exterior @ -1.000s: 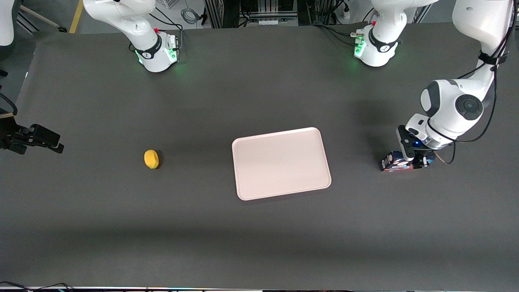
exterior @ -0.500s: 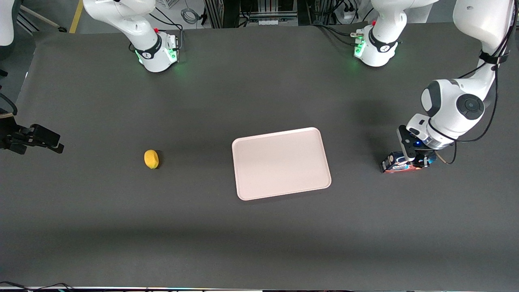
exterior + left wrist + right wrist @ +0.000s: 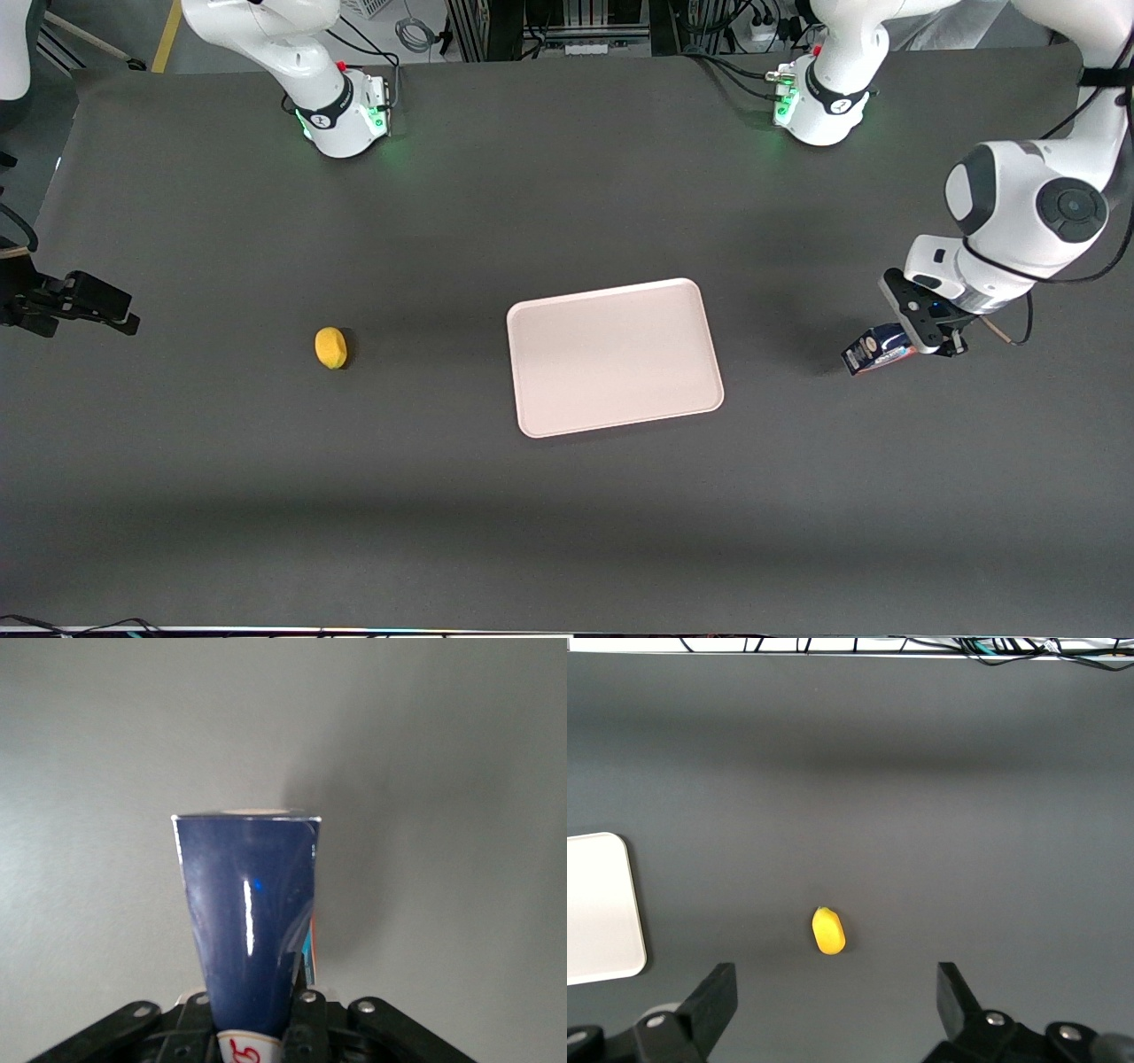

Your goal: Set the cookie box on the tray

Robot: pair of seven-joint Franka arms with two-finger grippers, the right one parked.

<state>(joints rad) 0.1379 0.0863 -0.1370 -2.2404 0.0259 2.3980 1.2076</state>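
Cookie box [image 3: 877,349]: small elongated dark navy-blue carton with red accents, clamped by the left arm's two-finger gripper [image 3: 926,341] toward the working arm's end of the table. Front view: box is tilted, the end away from the gripper angled down toward the dark grey table surface [image 3: 567,514]; whether that end touches the table cannot be told. A shadow lies on the table just beside the box.

Left wrist view: carton [image 3: 248,930] runs lengthwise away from the gripper [image 3: 257,1028], glossy navy face toward the camera with a bright vertical glare streak. The black fingers [image 3: 306,1014] press both long sides of the carton near its close end. A sliver of red and teal print shows along one edge; a white patch with red lettering shows between the fingers. Plain grey table surface fills the rest of that view, with a soft shadow next to the box.

Tray [image 3: 615,357]: large flat pale pink rectangular tray with rounded corners and a low raised rim, lying flat near the middle of the table, well apart from the box and gripper. Nothing rests on it. One end [image 3: 602,904] is also visible in the right wrist view.

Small yellow lemon-like object [image 3: 330,346] sits on the table toward the parked arm's end, apart from the tray.
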